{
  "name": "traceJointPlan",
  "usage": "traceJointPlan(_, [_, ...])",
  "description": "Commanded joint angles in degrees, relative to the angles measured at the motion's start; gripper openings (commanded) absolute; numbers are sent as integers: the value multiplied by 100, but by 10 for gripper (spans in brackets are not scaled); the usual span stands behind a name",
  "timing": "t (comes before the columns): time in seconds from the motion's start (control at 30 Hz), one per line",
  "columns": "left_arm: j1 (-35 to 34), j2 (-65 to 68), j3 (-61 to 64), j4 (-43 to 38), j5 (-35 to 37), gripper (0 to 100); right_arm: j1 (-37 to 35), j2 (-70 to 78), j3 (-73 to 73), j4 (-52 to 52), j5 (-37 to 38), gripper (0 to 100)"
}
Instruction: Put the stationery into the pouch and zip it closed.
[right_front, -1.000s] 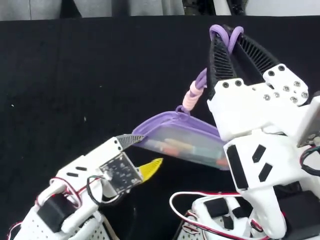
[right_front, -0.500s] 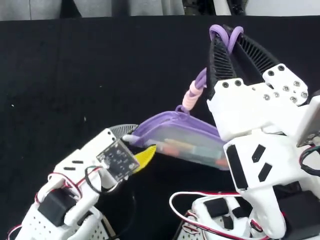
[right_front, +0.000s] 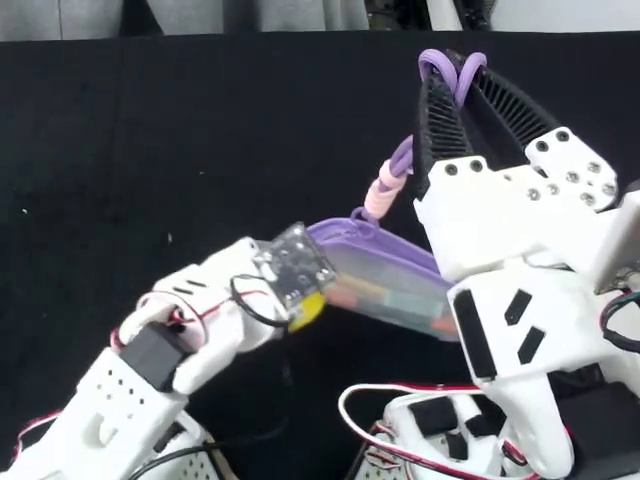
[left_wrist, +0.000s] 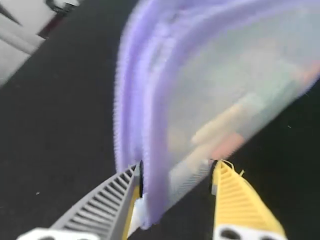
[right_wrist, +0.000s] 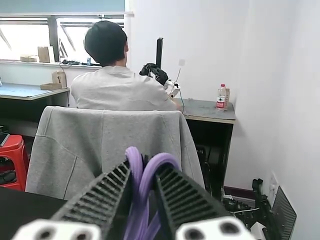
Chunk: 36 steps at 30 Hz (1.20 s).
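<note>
— Start at the left. What was the left gripper (right_front: 300, 290) doing?

— It sat just toward 7 o'clock from the middle of the high view, at the left end of the pouch (right_front: 385, 280). In its own wrist view the left gripper (left_wrist: 177, 170) had its jaws apart, the grey finger (left_wrist: 117, 197) against the purple zip edge and the yellow finger (left_wrist: 235, 200) beside the clear wall. That end of the pouch (left_wrist: 215, 90) lay between them.

— And the pouch itself?

— It lay at 3 o'clock from that gripper, over the black table (right_front: 150, 150), and tilted, with its far end lower. Stationery (right_front: 360, 295) showed through the clear side as pale and orange sticks (left_wrist: 225, 130).

— Further right?

— A purple strap (right_front: 452, 68) ran from the pouch toward 1 o'clock, through a pink sleeve (right_front: 383, 197), up to the right gripper (right_front: 455, 85). Its black jaws were clamped together on the strap's loop. The right wrist view showed the same: the strap (right_wrist: 145, 175) was pinched in the right gripper (right_wrist: 142, 180).

— Any writing?

— A bottle (right_wrist: 220, 97) stood on a desk (right_wrist: 200, 107) in the room behind. Its label was too small to read.
</note>
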Motion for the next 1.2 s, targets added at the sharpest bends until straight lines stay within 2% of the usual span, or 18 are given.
traceJointPlan(0.0, [637,44,-356,-26,0,230,79,-75,-242,0,44,14])
traceJointPlan(0.17, [1130,53,-189,-246,9,227,79,-75,-233,-9,35,14])
traceJointPlan(0.37, [1121,53,752,-1459,9,66,79,-75,-233,-9,18,14])
traceJointPlan(0.63, [1112,44,778,-1327,-18,29,88,-75,-233,-9,18,15])
traceJointPlan(0.73, [1042,44,505,-985,-123,28,97,-75,-242,-9,35,15])
traceJointPlan(0.93, [664,53,-629,378,-993,28,88,-84,-251,9,9,16])
traceJointPlan(1.17, [602,246,-2009,2312,-2119,28,70,-84,-198,26,-9,142])
